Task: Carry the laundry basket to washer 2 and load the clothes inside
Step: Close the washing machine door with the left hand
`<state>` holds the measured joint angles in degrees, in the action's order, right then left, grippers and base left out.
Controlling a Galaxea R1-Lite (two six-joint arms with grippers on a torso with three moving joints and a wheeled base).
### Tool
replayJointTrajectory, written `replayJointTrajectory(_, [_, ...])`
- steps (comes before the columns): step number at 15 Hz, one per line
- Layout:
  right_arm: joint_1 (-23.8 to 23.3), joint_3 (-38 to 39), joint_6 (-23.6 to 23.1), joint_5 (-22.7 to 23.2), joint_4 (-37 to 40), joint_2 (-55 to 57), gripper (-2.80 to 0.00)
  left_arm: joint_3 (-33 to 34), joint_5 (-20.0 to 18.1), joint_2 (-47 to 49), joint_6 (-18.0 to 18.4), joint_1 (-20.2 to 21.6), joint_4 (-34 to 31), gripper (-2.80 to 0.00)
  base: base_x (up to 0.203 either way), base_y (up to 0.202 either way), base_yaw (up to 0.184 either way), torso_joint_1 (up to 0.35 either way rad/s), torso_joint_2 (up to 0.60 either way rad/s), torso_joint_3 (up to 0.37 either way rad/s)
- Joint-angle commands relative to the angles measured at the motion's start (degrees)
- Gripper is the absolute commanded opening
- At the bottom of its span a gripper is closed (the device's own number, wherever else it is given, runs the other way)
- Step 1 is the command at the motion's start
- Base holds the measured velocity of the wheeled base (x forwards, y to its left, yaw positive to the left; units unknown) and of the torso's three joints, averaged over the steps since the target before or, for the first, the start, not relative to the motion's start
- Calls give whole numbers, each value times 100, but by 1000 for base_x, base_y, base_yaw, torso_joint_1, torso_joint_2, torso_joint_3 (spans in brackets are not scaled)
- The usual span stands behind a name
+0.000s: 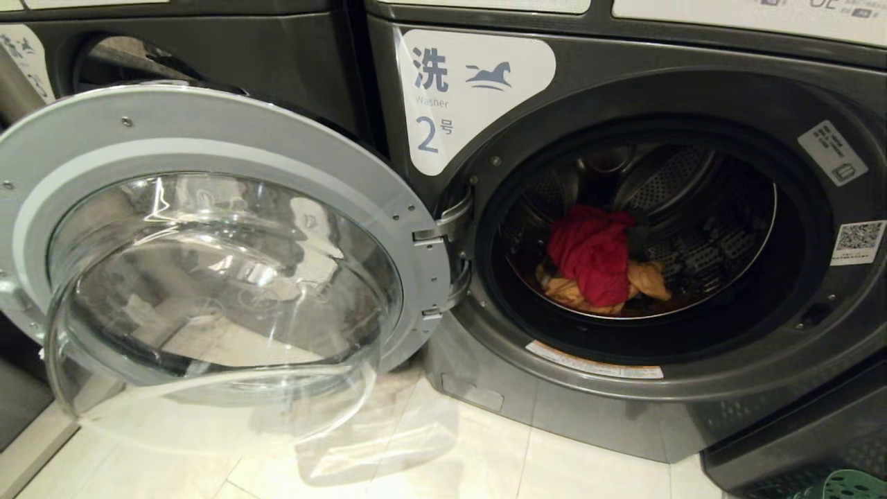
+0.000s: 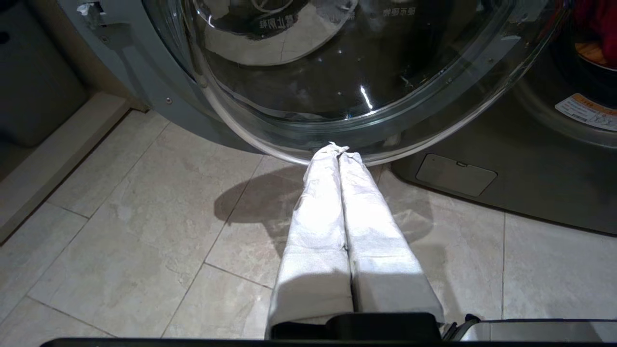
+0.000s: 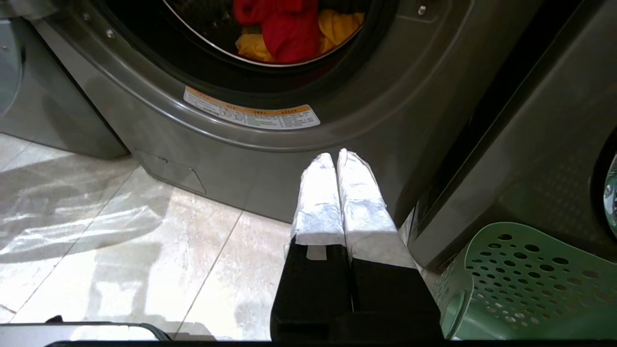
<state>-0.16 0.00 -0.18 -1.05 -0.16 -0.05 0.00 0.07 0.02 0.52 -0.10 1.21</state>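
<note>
Washer 2 (image 1: 644,229) stands with its door (image 1: 208,242) swung wide toward nine o'clock, and the clothes (image 1: 596,260), red over yellow, lie low in the drum; no denim piece shows. The laundry basket (image 3: 520,284) sits on the floor at about five o'clock of the washer. The left gripper (image 2: 339,150) hangs pinched together and empty just before the door glass; the right gripper (image 3: 335,158) likewise, near the washer's front. The risk, I judge: any forward drift knocks that door, or an item stays forgotten in the basket.
</note>
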Motion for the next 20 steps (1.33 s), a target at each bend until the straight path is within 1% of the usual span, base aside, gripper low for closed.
replayJointTrajectory(1, [-2, 0, -8, -1, -2, 14, -280, 35, 1, 6, -7, 1, 2, -280, 0, 0, 0, 2, -2, 199])
replayJointTrajectory(9, [-2, 0, -26, -1, -2, 14, -280, 35, 1, 6, -8, 1, 2, -280, 0, 0, 0, 2, 2, 193])
replayJointTrajectory(18, [-2, 0, -43, -1, -2, 14, -280, 35, 6, 6, -35, 1, -6, -280, 0, 0, 0, 2, 1, 16])
replayJointTrajectory(20, [-2, 0, -34, -1, -2, 14, -280, 35, 5, 6, -35, 1, -6, -280, 3, 5, -131, 4, 4, 1])
